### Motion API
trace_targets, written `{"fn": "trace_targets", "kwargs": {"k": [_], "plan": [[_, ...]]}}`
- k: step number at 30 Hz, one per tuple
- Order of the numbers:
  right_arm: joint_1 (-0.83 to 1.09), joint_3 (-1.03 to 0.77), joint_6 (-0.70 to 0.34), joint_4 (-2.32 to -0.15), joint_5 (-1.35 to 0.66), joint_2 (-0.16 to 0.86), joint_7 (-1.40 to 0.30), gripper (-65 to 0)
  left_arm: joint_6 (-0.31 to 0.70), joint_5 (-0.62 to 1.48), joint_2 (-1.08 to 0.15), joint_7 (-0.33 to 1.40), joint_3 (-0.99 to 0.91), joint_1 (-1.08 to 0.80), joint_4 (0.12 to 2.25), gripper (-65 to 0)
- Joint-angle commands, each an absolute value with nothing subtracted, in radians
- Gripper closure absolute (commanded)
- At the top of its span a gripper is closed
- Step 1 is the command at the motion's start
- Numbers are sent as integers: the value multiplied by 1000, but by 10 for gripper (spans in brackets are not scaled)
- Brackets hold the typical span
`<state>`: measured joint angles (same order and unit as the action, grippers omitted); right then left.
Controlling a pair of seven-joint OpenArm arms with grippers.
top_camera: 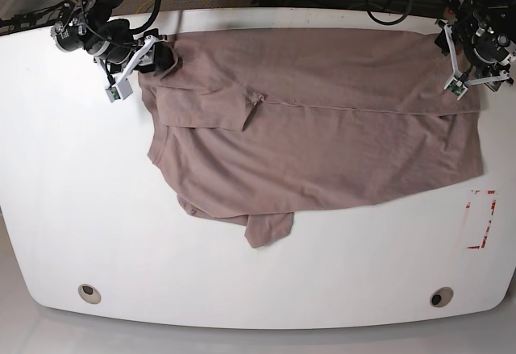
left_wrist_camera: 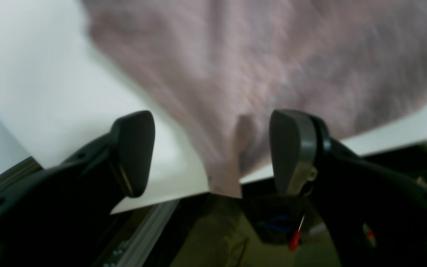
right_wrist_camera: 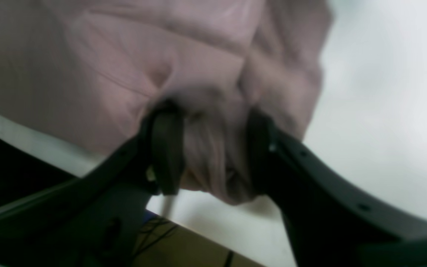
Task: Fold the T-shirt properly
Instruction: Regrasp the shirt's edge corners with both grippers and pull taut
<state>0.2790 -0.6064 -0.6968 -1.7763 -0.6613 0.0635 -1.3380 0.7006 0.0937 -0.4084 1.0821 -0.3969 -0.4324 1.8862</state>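
At the far edge of the white tabletop (top_camera: 48,168), with right gripper (right_wrist_camera: 213,148) jaws part open around the spread T-shirt (top_camera: 322,128) at its left corner, close them and close the left gripper's (left_wrist_camera: 211,152) open jaws on the right corner before lifting both evenly.

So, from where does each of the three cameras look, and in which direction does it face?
Left wrist: sits behind the left tool, faces the T-shirt at the table edge; both fingers show, apart.
Right wrist: sits behind the right tool, faces bunched shirt cloth lying between its fingers.
Base: overhead, looks straight down on the white table; both arms show at the far corners.
Shared: all three show the T-shirt and table.
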Motion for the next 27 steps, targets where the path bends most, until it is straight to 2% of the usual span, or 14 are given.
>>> {"fn": "trace_targets", "kwargs": {"k": [1, 3, 7, 8, 18, 27], "plan": [[265, -611, -698, -1742, -670, 79, -1323, -266, 698, 70, -433, 1072, -403, -427, 1874, -444], [254, -611, -698, -1698, -670, 84, -1303, -238, 698, 70, -449, 1070, -394, -417, 1842, -444], [251, -611, -698, -1655, -670, 122, -1270, -90, 698, 81, -506, 1070, -371, -397, 1781, -444], [249, -611, -698, -1646, -670, 134, -1268, -71, 698, 84, -518, 1070, -372, -395, 1771, -444], [255, -616, -698, -1646, -679, 249, -1267, -65, 698, 87, -549, 1070, -367, -394, 1773, -444], [259, -690, -698, -1644, -670, 291, -1253, -73, 698, 87, -545, 1076, -371, -394, 1868, -444]]}}
